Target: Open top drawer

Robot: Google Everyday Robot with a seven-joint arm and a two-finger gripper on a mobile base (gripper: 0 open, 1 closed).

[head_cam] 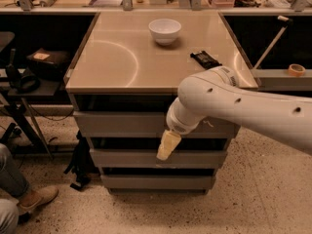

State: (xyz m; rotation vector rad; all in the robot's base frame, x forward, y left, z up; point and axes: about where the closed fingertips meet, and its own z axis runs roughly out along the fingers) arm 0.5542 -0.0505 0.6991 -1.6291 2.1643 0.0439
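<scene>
Arm (234,106) reaching down across desk (122,57) front, pincer (168,145) lowermost.
Just above pincer: top drawer (122,123); pincer state: cannot tell; arm cropped at right.

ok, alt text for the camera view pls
A white robot arm reaches in from the right, its cream end effector hanging in front of a grey three-drawer cabinet, just below the top drawer, which looks shut. A white bowl and a small black object sit on the cabinet's tan top.
</scene>
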